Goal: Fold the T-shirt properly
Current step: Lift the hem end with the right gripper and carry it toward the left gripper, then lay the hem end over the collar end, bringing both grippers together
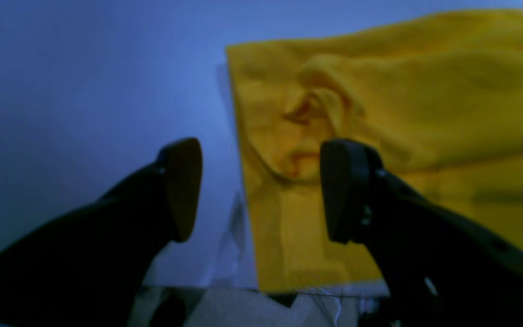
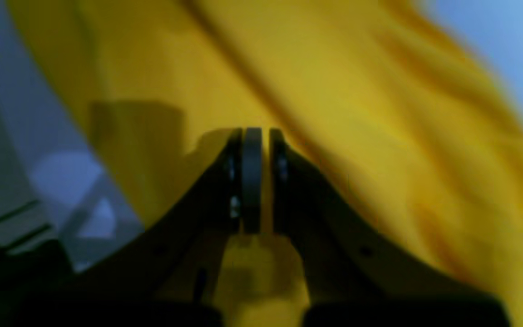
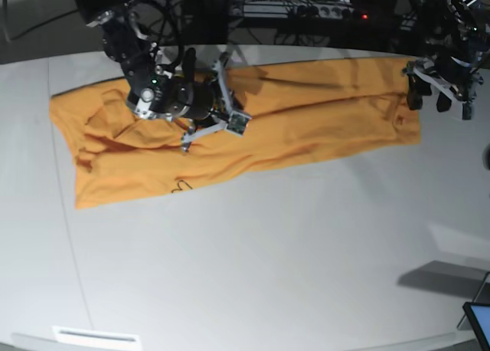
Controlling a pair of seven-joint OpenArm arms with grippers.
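The T-shirt (image 3: 306,125) is laid out as a long wrinkled band across the far half of the bench (image 3: 253,267), running from far left to far right in the base view. Its near edge slants from the near-left corner up toward the right end; a bit of dark lettering (image 3: 181,186) is seen close to that near edge on the left part. The right gripper (image 2: 257,181) is found over the left-centre of the cloth, jaws pressed together with no fabric between them, so the T-shirt is not pinched there. The left gripper (image 1: 261,190) is hung at the right end of the garment, jaws spread wide, nothing between them. In its wrist view one finger (image 1: 182,188) is over bare bench and the other over cloth, with the shirt's straight end edge running between them and a small rumpled fold just beyond. There is no contact with the cloth. Broad open bench surface is left along the whole near side and to the right of the shirt end. Cables and equipment are crowded beyond the far edge.
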